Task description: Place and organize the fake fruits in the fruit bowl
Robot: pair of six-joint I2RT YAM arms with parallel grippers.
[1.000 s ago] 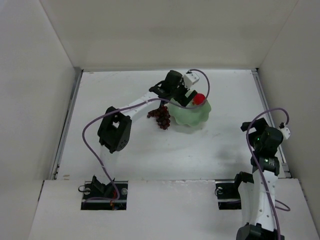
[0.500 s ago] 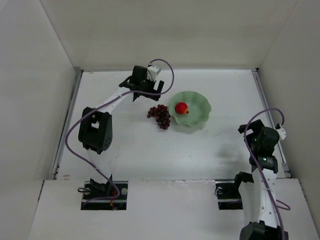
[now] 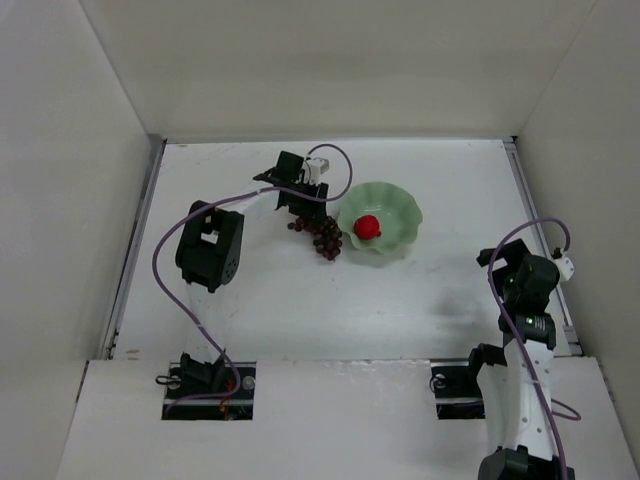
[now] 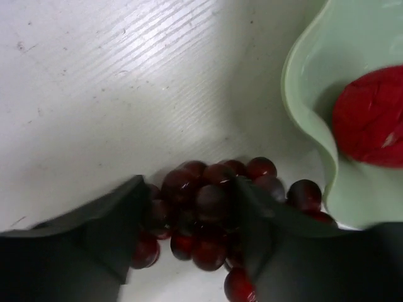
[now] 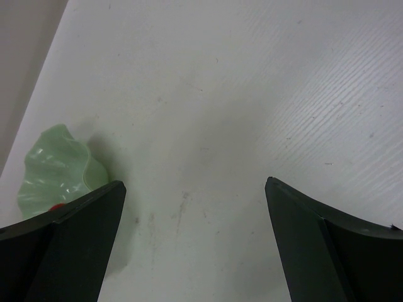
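The pale green scalloped fruit bowl (image 3: 400, 205) stands at the table's middle back, with the red ball-shaped fruit (image 3: 367, 226) lying inside it. The dark maroon grape bunch (image 3: 326, 236) rests on the table just left of the bowl. My left gripper (image 3: 307, 217) is down over the bunch. In the left wrist view its fingers (image 4: 191, 189) press the grapes (image 4: 211, 204) from both sides, and a few grapes spill outside the right finger. The bowl rim (image 4: 296, 94) and red fruit (image 4: 371, 116) sit to the right. My right gripper (image 5: 195, 189) hangs open over bare table.
White walls enclose the table on the left, back and right. The right arm (image 3: 525, 285) stays near the right edge, well away from the bowl (image 5: 53, 167). A purple cable (image 3: 165, 265) loops off the left arm.
My left gripper left the red fruit in the bowl, swung left, then came down over the grapes with its jaws narrowing onto them. The right arm barely moved.
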